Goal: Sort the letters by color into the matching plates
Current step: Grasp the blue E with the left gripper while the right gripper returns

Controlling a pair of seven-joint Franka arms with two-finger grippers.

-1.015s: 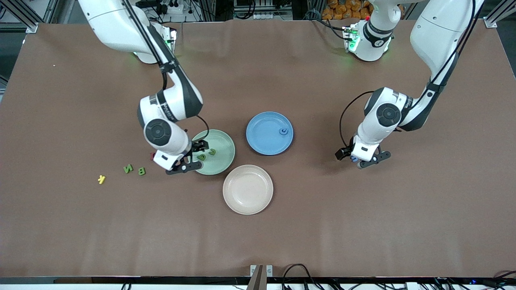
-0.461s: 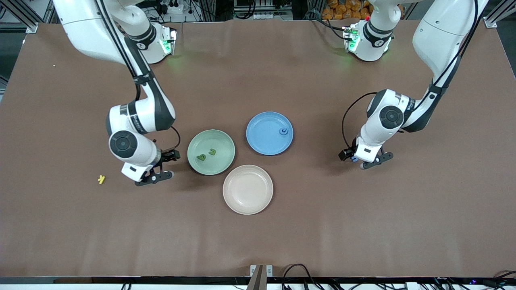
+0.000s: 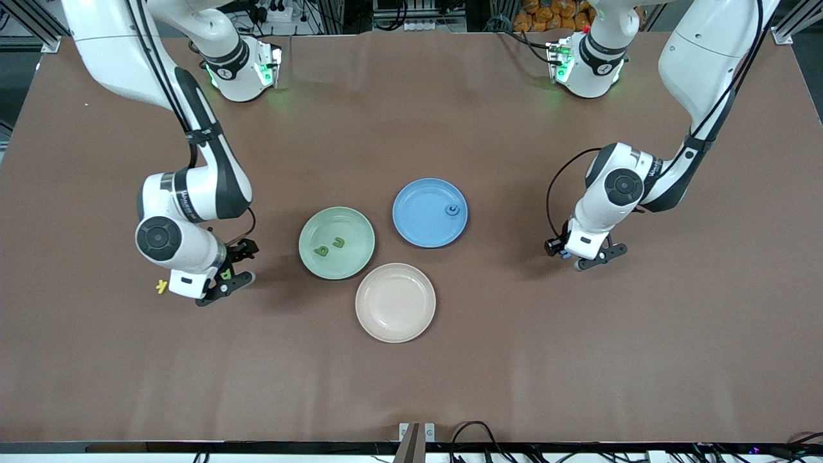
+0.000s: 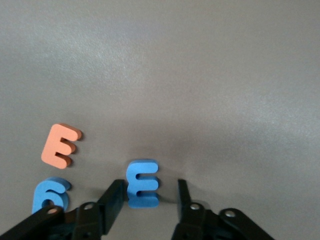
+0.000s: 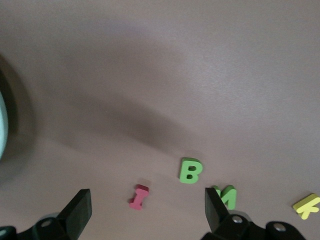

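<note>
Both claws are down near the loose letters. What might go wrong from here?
1. The left claw brackets the blue E, but a blue 6 and an orange E lie just beside it; a finger could nudge them.
2. The right claw is open over a red I, with the green B and another green letter close by. It may pick the wrong colour for the green plate.

Glossy white arm shells with dark grey joint bands and round black joint caps; thin black cables looping along the forearms; green lights glowing at both bases; black fingers with silver screws.
</note>
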